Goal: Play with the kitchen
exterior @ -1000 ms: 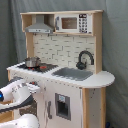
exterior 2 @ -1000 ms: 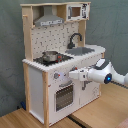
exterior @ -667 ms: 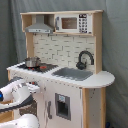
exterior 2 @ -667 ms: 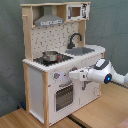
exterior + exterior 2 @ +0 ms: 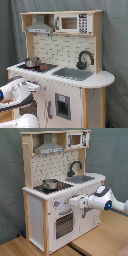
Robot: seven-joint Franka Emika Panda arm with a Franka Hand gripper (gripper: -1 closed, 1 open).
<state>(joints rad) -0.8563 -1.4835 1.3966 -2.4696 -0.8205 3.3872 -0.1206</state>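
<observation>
White Panda gripper (image 5: 71,202) sits at the front panel of the tall white and light-wood toy kitchen (image 5: 35,208), level with the knob row just under the counter edge; the second exterior view shows its tip right at a small round knob (image 5: 56,204), whether touching or just short I can't tell, and finger opening can't be made out, nothing visibly held. In the first exterior view the white arm (image 5: 17,91) comes in from the first exterior view's left, wrist against the same front face. Kitchen stands on wooden tabletops (image 5: 100,240) before a grey curtain, filling the middle of both exterior views; grey hood (image 5: 39,26) up top, small metal pot (image 5: 32,62) on the black stovetop, black curved faucet (image 5: 85,59) behind the grey sink (image 5: 72,73), oven door (image 5: 64,223) below the knobs. Handling judgement: rigid wood-board body, likely light for its height, so a hard push high up could rock it; the working parts are small and probably turn or swing with little force. Best holds look like the knob rim for twisting, the oven door handle for pulling; pot is loose and could slide. Versus a second ago: the gripper has barely shifted, parked at the knob row, kitchen and pot unmoved
</observation>
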